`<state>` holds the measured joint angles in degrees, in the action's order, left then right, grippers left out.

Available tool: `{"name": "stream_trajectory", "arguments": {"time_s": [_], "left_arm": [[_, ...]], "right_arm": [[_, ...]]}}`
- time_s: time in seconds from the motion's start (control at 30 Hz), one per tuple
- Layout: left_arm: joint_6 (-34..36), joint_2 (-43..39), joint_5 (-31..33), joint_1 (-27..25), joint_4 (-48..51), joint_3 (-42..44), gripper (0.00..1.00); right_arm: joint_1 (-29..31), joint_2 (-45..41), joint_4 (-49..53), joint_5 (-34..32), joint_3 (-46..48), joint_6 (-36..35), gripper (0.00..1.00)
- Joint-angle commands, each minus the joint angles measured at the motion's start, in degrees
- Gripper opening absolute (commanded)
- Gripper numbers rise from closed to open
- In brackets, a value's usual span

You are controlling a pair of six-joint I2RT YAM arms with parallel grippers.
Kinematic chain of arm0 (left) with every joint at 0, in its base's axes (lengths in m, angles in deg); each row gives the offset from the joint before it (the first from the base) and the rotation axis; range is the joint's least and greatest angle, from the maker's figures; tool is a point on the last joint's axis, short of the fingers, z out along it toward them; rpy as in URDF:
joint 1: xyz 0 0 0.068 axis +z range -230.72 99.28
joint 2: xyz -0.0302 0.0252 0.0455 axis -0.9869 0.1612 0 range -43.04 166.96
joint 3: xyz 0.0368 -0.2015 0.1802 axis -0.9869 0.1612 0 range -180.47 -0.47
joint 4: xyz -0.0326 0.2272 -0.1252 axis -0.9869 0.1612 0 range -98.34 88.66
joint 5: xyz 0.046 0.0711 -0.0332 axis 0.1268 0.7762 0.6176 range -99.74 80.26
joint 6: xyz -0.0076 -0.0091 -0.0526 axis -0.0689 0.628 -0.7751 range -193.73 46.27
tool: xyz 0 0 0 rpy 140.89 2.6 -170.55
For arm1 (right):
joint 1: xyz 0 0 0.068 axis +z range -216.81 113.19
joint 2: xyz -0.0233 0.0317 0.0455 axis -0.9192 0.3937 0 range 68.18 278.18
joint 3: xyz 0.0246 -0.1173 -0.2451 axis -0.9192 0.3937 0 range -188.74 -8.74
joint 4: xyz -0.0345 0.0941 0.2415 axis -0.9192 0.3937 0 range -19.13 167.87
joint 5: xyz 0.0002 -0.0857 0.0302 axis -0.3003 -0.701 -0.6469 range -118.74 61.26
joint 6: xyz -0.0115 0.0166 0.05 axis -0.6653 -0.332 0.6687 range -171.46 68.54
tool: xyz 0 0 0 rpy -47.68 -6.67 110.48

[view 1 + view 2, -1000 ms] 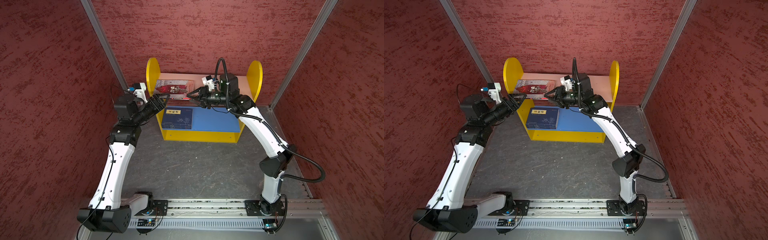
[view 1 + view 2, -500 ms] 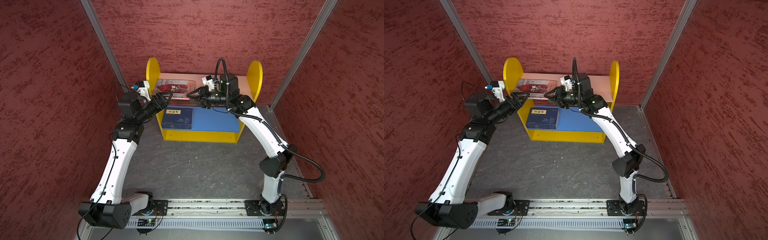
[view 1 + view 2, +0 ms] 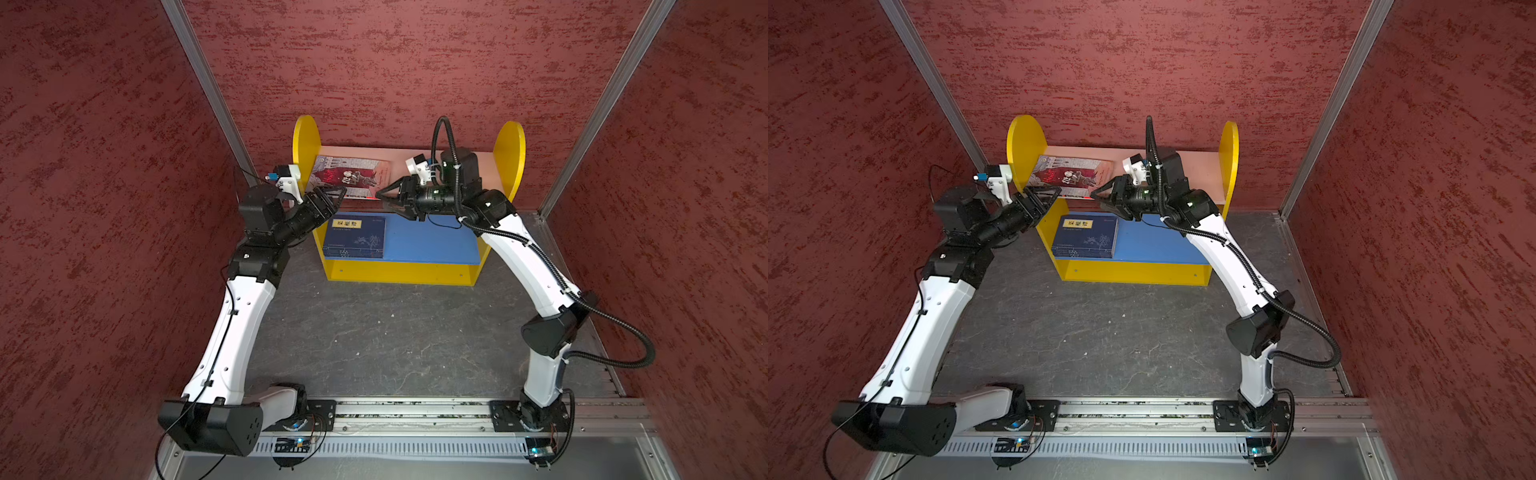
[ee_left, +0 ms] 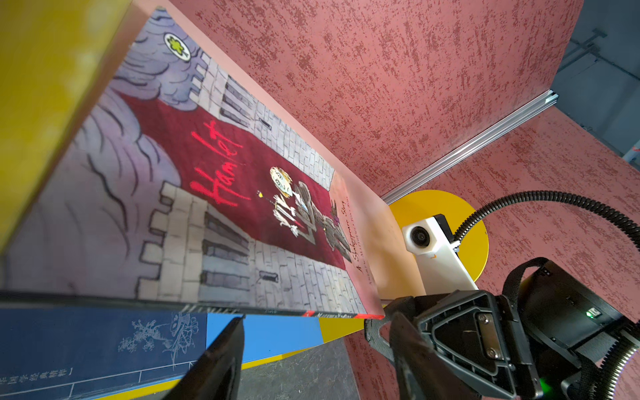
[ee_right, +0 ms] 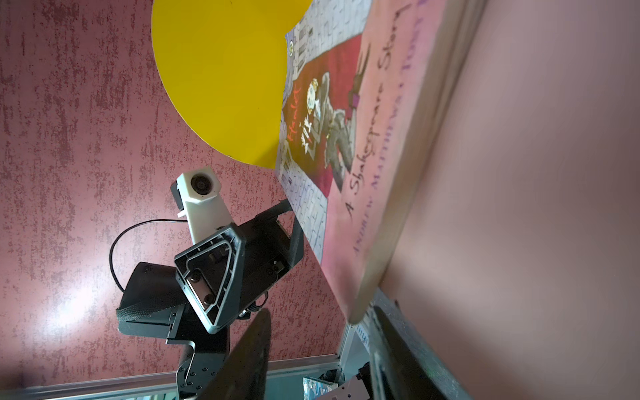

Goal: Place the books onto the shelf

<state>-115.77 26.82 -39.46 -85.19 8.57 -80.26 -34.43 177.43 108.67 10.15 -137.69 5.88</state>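
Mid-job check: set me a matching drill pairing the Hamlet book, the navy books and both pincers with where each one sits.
Things:
1. Hamlet book
2. navy books
3. left pincer
4. right pincer

Places:
A. on the blue lower board
B. open, at the Hamlet book's other front corner, mid-board
C. flat on the pale pink upper board
D. open, at the Hamlet book's front corner beside a yellow side panel

Pairs: 1-C, 2-A, 3-D, 4-B
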Motion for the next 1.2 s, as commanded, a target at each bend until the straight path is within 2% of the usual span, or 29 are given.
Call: {"name": "stream_trajectory", "arguments": {"time_s": [0.0,0.2,0.33,0.43,0.63,0.7,0.87,1.03,1.17], "left_arm": [[-1.1,-1.2,-0.9,-0.1,0.2,0.7,0.67],[-2.5,-2.1,-1.8,-0.2,1.0,0.7,0.66],[-10.0,-3.4,-4.5,-0.1,1.5,1.7,0.67],[-12.9,-4.7,-5.9,0.3,1.9,1.1,0.67],[-9.3,-4.9,-5.8,0.9,4.1,-3.6,0.67],[-9.0,-4.9,-5.4,1.0,3.6,-3.5,0.67],[-8.4,-4.7,-5.1,0.9,3.3,-2.7,0.68],[-8.4,-4.6,-5.1,0.9,2.6,-2.6,0.68],[-8.8,-4.3,-5.4,0.9,2.0,-2.8,0.69]], "right_arm": [[-1.0,-1.7,5.6,-2.8,0.0,-1.7,0.49],[-1.0,-1.8,9.0,-4.8,-3.9,-4.3,0.49],[-1.0,-3.1,8.4,-5.9,-4.3,-6.4,0.49],[-1.0,-4.3,6.5,-6.4,-3.6,-7.0,0.49],[-1.1,-2.3,6.9,-8.0,-6.2,-8.0,0.49],[-1.0,-0.3,9.1,-9.4,-9.8,-9.1,0.49],[-1.1,1.3,6.3,-9.1,-10.8,-7.9,0.49],[-1.1,5.0,9.6,-9.3,-16.2,-7.9,0.49],[-1.1,6.1,9.1,-8.9,-16.8,-7.2,0.49]]}}
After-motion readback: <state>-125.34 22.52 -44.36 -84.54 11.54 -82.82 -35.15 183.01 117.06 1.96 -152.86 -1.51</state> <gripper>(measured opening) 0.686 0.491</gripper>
